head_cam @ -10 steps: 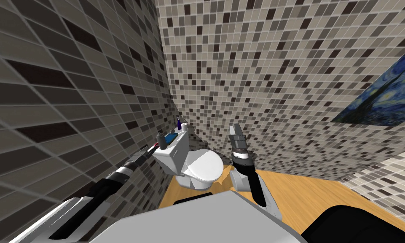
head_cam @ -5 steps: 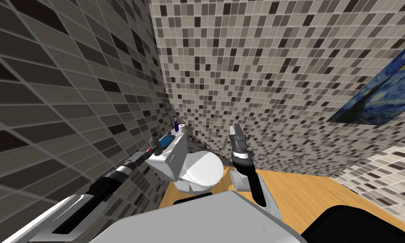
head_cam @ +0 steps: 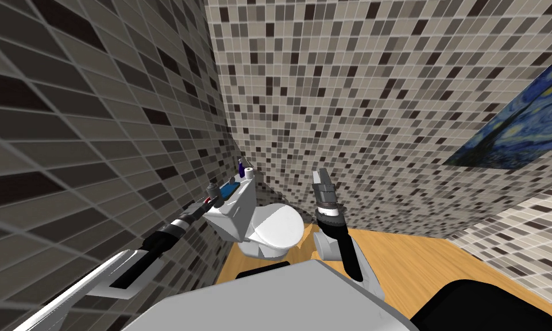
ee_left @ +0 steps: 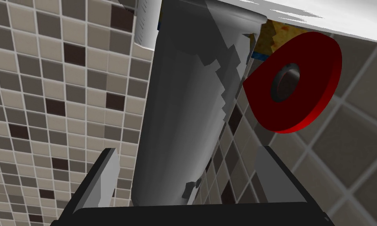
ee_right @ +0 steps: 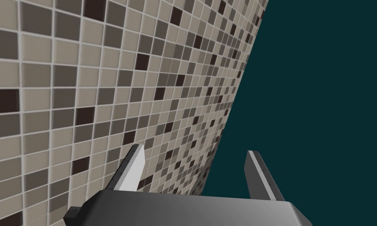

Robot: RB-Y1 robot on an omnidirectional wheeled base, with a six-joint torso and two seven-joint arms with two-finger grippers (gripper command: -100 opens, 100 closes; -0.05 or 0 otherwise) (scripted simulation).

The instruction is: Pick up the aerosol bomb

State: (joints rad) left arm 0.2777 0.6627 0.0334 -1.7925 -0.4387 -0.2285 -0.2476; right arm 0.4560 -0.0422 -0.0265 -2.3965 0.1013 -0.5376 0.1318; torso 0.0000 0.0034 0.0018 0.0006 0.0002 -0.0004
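Observation:
The aerosol can (ee_left: 183, 117) is a plain grey cylinder standing at the near end of the white toilet tank (head_cam: 234, 210). In the head view the can (head_cam: 213, 189) rises just above my left gripper (head_cam: 211, 199). My left gripper (ee_left: 186, 151) is open with the can between its fingers. One finger (ee_left: 105, 176) lies close to the can's side, and the other finger (ee_left: 272, 174) stands well off it. A red disc (ee_left: 297, 82) with a dark centre hangs beside the can. My right gripper (head_cam: 321, 175) is raised beside the toilet, and its wrist view shows the right gripper (ee_right: 195, 150) open with nothing in it.
The white toilet (head_cam: 276, 227) sits in a corner of tiled walls, the left wall (head_cam: 96, 143) close to my left arm. On the tank lid lie a blue item (head_cam: 230, 188), a purple bottle (head_cam: 241, 169) and a white roll (head_cam: 250, 171). A wooden floor (head_cam: 418, 258) spreads to the right.
My head view has swung slightly, so the whole scene shifted. My left forearm has risen a little, and its hand stays at the can on the tank's end. The right arm is unchanged.

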